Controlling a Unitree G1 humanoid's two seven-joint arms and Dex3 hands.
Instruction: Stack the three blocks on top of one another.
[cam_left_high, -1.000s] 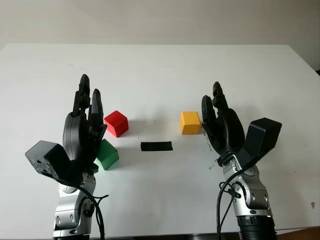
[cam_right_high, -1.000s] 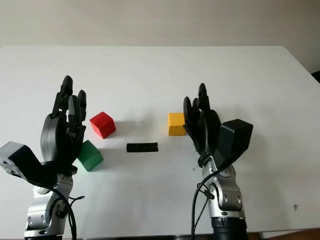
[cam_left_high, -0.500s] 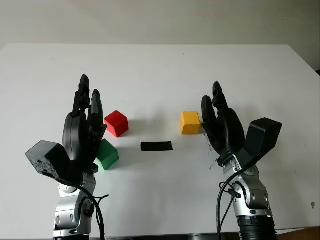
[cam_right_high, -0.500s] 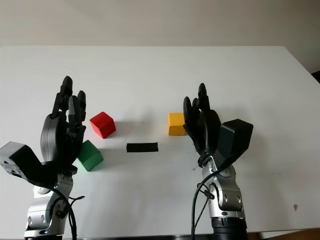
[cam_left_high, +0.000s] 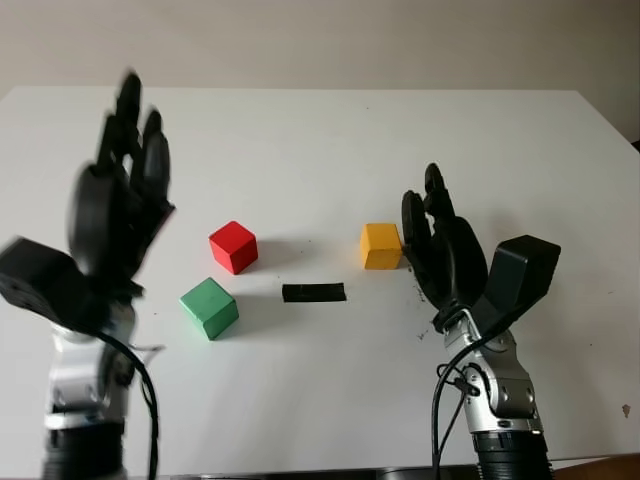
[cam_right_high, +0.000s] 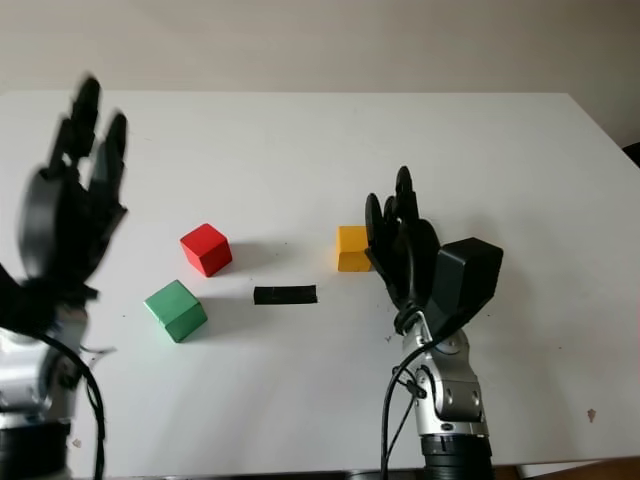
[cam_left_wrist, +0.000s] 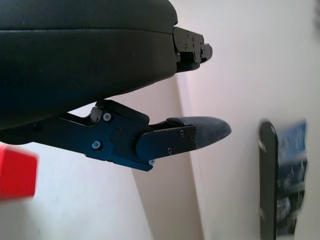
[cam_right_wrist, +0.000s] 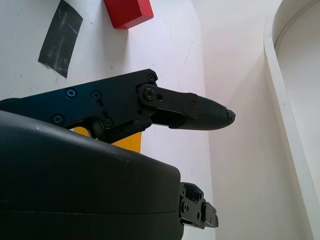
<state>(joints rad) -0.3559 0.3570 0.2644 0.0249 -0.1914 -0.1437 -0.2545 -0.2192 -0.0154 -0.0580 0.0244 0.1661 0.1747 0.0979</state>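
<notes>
Nothing stacked yet; judged the opening step, choosing a first block. Red block (cam_left_high: 232, 247), green block (cam_left_high: 209, 307) and yellow block (cam_left_high: 381, 245) all apart on the white table (cam_left_high: 320, 140), around a black tape strip (cam_left_high: 313, 292): red at ten o'clock from it, green at eight, yellow at two. Left hand (cam_left_high: 118, 195) raised at nine o'clock of the red block, empty, fingers extended. Right hand (cam_left_high: 437, 250) just beside the yellow block at its three o'clock, empty, fingers uncurled. Next, probably: lower over one block and close.
</notes>
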